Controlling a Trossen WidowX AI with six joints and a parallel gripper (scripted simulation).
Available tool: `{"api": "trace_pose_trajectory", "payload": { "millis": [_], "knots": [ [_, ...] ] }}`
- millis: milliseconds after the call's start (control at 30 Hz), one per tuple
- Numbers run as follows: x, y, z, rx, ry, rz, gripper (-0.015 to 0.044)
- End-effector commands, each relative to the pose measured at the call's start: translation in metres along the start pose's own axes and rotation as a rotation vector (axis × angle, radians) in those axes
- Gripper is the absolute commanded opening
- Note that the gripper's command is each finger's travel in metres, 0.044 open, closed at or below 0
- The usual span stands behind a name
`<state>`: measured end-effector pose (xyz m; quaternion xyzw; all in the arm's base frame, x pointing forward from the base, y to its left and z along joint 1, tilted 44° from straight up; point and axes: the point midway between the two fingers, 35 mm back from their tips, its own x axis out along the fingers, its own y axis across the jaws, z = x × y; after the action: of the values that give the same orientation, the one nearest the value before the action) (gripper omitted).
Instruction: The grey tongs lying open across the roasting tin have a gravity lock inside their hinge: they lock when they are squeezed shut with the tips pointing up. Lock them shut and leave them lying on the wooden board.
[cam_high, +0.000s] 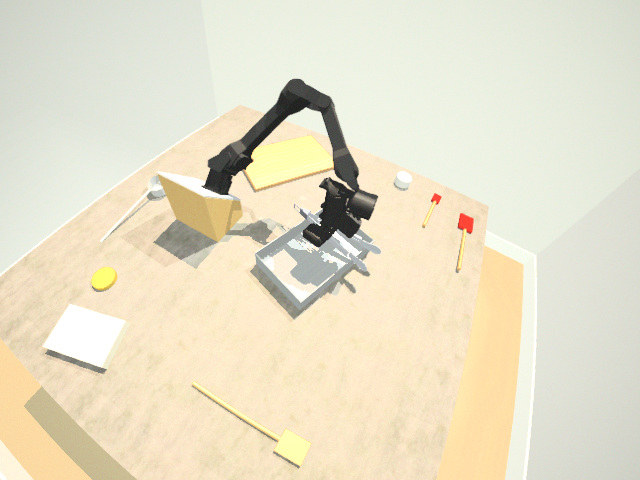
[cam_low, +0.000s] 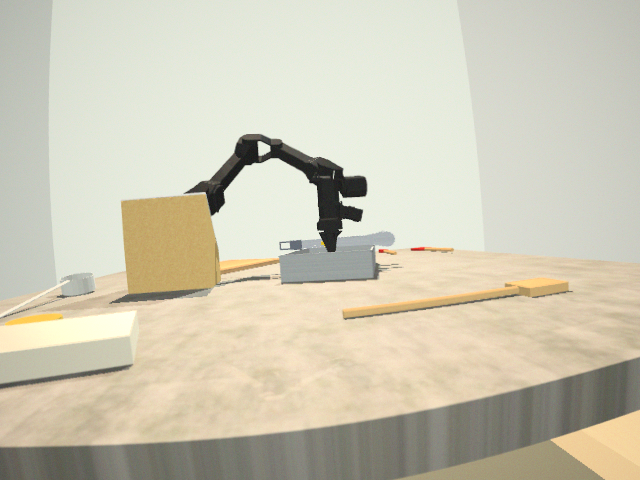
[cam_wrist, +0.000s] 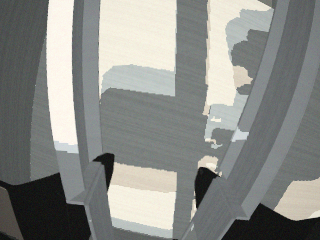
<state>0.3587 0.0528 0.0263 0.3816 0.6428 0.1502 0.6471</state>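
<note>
The grey tongs (cam_high: 370, 248) (cam_low: 368, 240) (cam_wrist: 90, 75) lie across the roasting tin (cam_high: 279, 283) (cam_low: 326, 267), resting about level on its rim. Their hinge end points toward the arm's base side, their tips stick out past the opposite wall. The two tong arms are still apart, partly squeezed together. My gripper (cam_high: 325, 235) (cam_low: 330, 249) (cam_wrist: 155, 168) points down over the tin, one finger at the outer side of each tong arm, pressing them from both sides. The fingertips reach just under the arms. The wooden board (cam_high: 299, 155) (cam_low: 248, 265) lies behind, with nothing on it. The hinge is out of the wrist view.
A tan block (cam_high: 196, 211) (cam_low: 168, 242) stands left of the tin, between it and a white ladle (cam_high: 124, 217). A white cylinder (cam_high: 403, 180) and red-headed spatulas (cam_high: 465, 223) (cam_high: 436, 198) lie right. A wooden spatula (cam_high: 292, 447) (cam_low: 540, 285), white box (cam_high: 85, 335) (cam_low: 62, 343) and yellow disc (cam_high: 103, 278) lie in front.
</note>
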Motion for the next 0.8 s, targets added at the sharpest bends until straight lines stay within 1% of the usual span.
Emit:
{"api": "trace_pose_trajectory", "payload": {
  "millis": [0,767],
  "knots": [
    [-0.0001,0.0003,0.0005,-0.004,-0.002,0.000,0.0182],
    [-0.0001,0.0003,0.0005,-0.004,-0.002,0.000,0.0028]
  ]
}}
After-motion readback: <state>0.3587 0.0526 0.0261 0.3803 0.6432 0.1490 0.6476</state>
